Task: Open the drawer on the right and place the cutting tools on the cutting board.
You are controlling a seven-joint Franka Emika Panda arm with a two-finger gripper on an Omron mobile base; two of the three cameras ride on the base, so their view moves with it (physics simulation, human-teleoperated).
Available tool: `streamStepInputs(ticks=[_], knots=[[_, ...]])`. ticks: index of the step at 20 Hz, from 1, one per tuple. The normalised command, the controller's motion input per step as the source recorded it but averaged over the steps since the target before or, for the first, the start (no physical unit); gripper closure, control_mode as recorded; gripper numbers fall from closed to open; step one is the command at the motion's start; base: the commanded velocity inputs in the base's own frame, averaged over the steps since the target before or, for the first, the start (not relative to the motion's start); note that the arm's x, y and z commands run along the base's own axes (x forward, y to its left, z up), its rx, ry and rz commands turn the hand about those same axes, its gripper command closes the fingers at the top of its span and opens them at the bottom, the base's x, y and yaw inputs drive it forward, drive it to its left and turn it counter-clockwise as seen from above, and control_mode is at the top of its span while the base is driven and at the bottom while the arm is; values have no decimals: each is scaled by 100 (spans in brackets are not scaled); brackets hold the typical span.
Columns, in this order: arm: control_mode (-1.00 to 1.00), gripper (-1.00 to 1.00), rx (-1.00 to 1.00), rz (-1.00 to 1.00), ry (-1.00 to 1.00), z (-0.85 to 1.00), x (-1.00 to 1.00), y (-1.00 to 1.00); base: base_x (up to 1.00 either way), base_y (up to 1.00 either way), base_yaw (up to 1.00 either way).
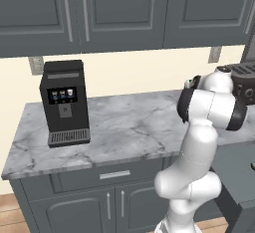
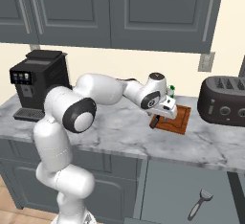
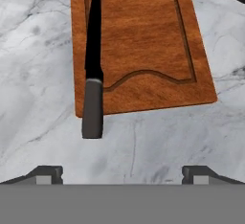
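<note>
The slim black knife [image 3: 93,98] lies along one edge of the reddish-brown cutting board [image 3: 143,41], its grey handle sticking out past the board's end over the marble. My gripper [image 3: 122,173] hovers just behind the handle, open, its fingertips [image 3: 48,173] spread wide with nothing between them. From the right base view the gripper [image 2: 160,117] hangs low over the near end of the cutting board [image 2: 181,117]. The drawer [image 2: 191,184] stands pulled out below the counter, and the pale grey peeler [image 2: 198,205] lies inside it.
A dark toaster [image 2: 225,103] stands right of the board, and a small green-and-white bottle [image 2: 171,90] stands behind it. A black coffee machine [image 1: 64,102] sits far left on the marble counter [image 1: 124,122]. The open drawer [image 1: 239,177] juts out beside the arm.
</note>
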Motion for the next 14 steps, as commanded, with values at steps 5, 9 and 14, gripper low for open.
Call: streamStepInputs(ticks=[5,9,14], knots=[[-100,-100,0,0,0,16,-47,0,0,0,0],[-100,-100,0,0,0,2,-52,0,0,0,0],[-100,-100,0,0,0,0,-54,0,0,0,0]])
